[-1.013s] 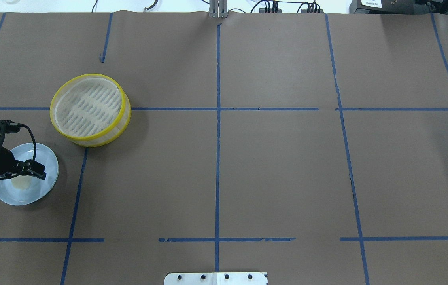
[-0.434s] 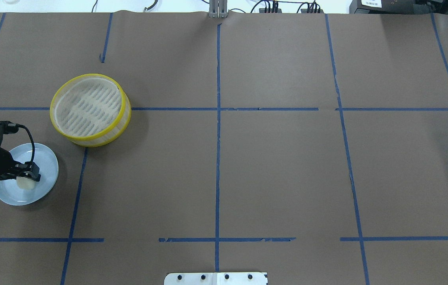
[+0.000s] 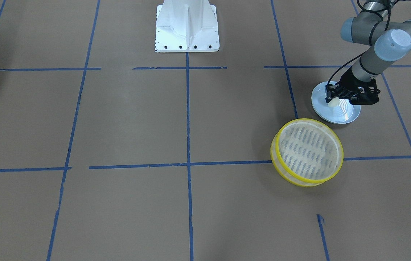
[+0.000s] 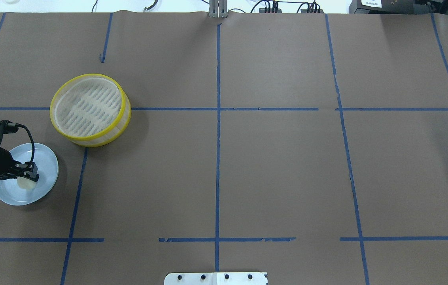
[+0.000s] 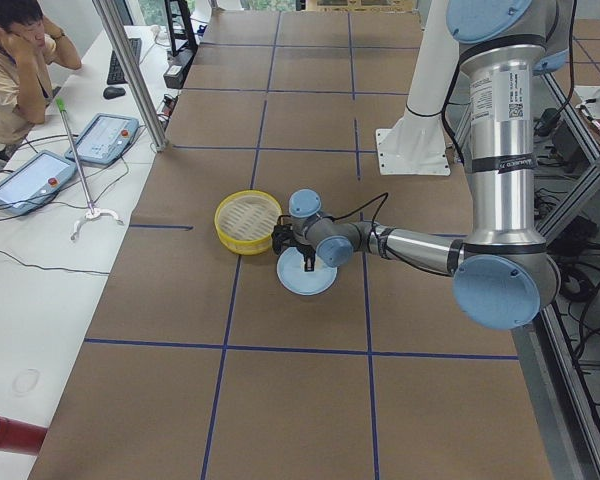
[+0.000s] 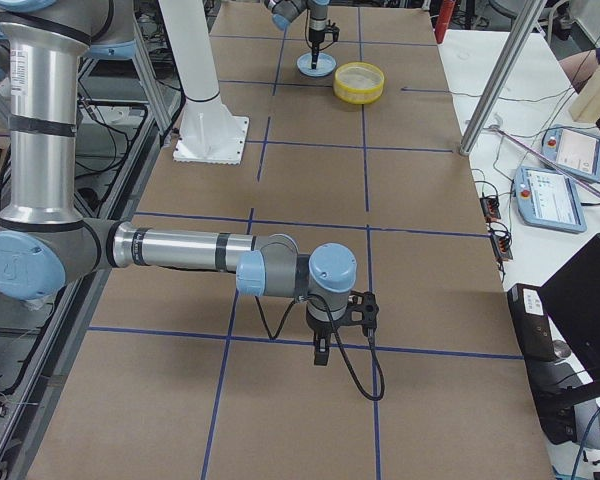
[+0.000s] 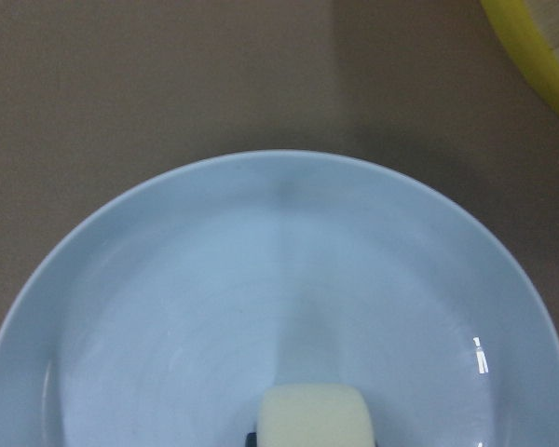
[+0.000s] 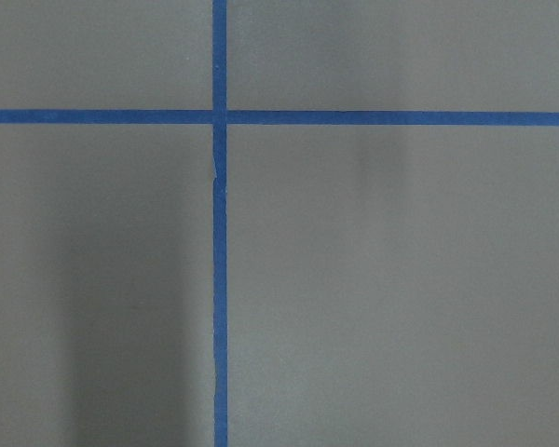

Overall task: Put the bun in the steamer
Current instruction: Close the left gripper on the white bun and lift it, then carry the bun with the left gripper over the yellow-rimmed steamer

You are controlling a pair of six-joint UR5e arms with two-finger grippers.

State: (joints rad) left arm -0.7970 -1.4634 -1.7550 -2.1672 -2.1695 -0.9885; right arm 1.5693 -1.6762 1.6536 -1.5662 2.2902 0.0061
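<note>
One bun (image 4: 23, 183), one steamer (image 4: 88, 75), one plate (image 4: 48, 166) and two arms with their grippers. The left gripper (image 4: 29, 177) points down over the pale blue plate at the table's (image 4: 279, 170) left end, its jaws clamped on the small cream bun. Whether the bun touches the plate or hangs just clear of it cannot be told. The yellow-rimmed steamer stands farther out on the table and slightly right of the plate, near it but apart. A strip of bare brown paper lies between them. In the overhead view the gripper and its cable cover part of the plate and the bun's far side. The left wrist view shows only part of the bun against the plate's ridged floor, with a corner of the steamer's rim at upper right. The right gripper (image 6: 321, 352) appears only in the right side view, low over bare paper well away from the rest, so whether its jaws are apart or together cannot be told. The left side view alone shows a seated person (image 5: 10, 70) at a side desk.
</note>
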